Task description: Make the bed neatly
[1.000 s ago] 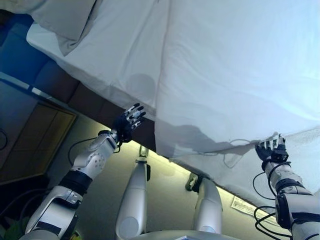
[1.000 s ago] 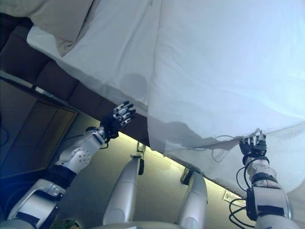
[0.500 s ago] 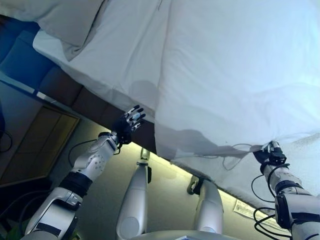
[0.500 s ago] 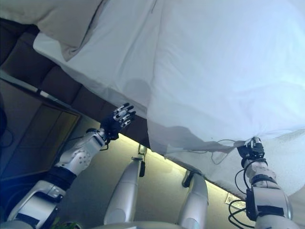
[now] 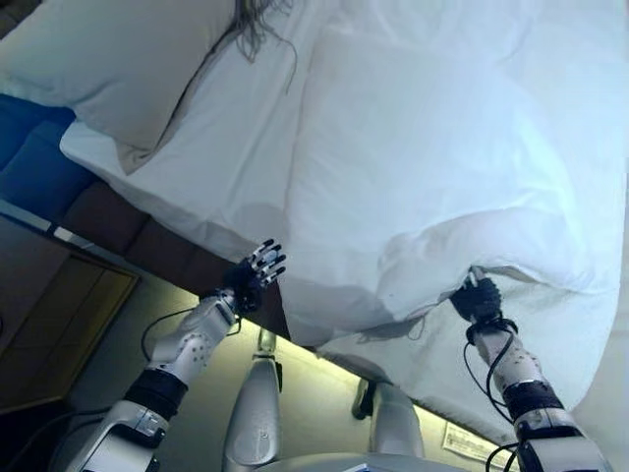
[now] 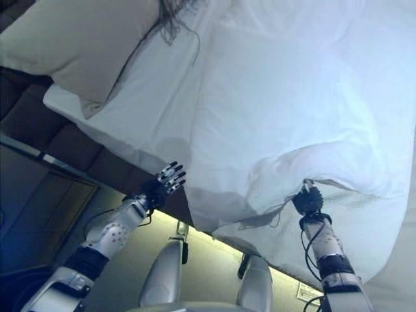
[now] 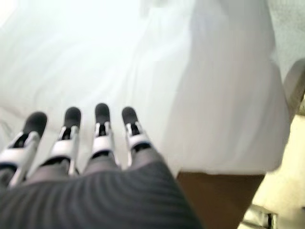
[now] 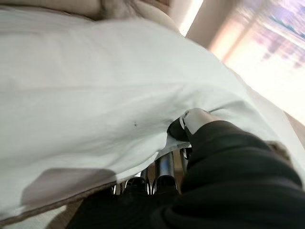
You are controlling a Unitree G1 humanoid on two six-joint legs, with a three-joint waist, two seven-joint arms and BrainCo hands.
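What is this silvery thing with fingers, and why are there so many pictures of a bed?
It is a robot making a bed. Two pictures come from cameras in its head, looking down. Two more come from cameras on its wrists, very close up. On the bed lie a white duvet and a pillow near the top. The right robot hand pinches the edge of the duvet, with the cloth bunched up around it. The left robot hand holds nothing: its fingers are straight, beside the edge of the bed, by the hanging white sheet.
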